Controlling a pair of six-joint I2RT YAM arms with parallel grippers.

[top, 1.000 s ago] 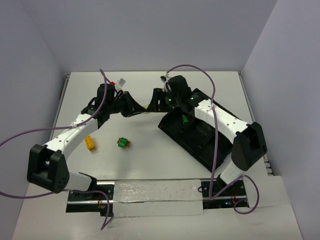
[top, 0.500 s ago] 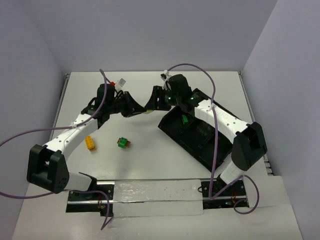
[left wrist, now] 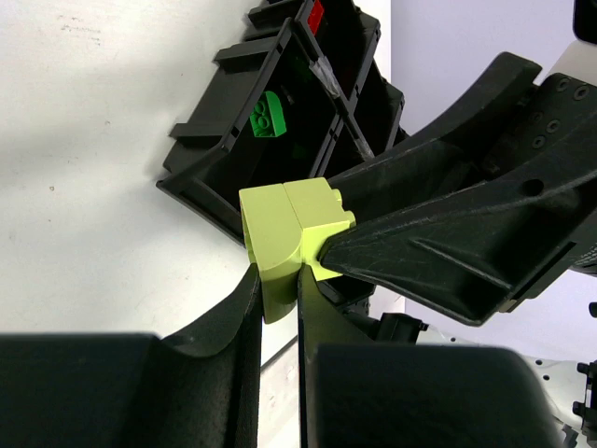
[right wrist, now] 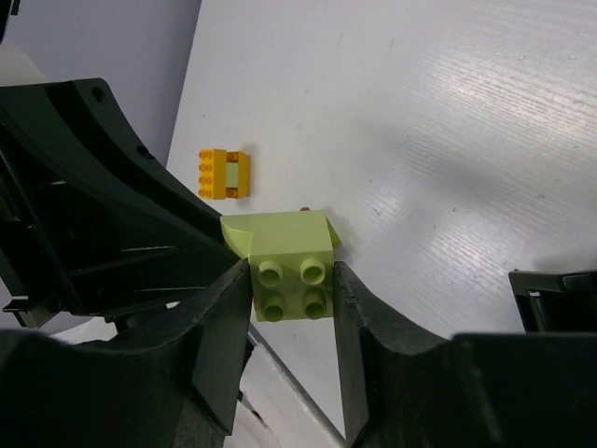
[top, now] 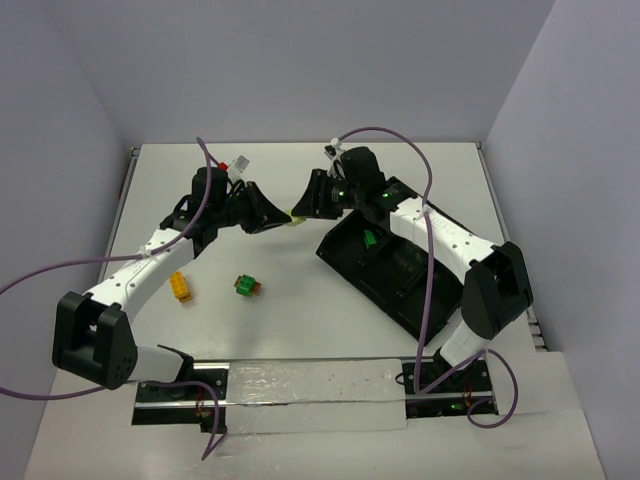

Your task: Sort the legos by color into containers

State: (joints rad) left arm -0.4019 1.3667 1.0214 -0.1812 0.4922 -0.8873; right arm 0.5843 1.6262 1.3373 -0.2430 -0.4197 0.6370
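Two pale yellow-green bricks [left wrist: 289,229], pressed together as one lump, sit between the fingers of two grippers, the left gripper [left wrist: 278,280] and the right gripper [right wrist: 291,280], each with two fingers. One black tray [left wrist: 201,189] lies beyond the left fingertips, holding one tray green brick [left wrist: 268,114] and, farther off, one red brick [left wrist: 316,16]. Beyond the right fingertips lies one yellow brick [right wrist: 224,174]. On the near side of the left fingers, one table green brick [top: 242,285] adjoins one orange-brown brick [top: 256,289].

Soft, even light falls from overhead, bright enough everywhere; the white table [top: 300,330] carries only faint shadows beneath the arms. Seen from the right wrist, pale glare streaks its far right. Close up, the pale green brick [right wrist: 284,271] is crisp, the near black fingers [left wrist: 215,373] blurred.
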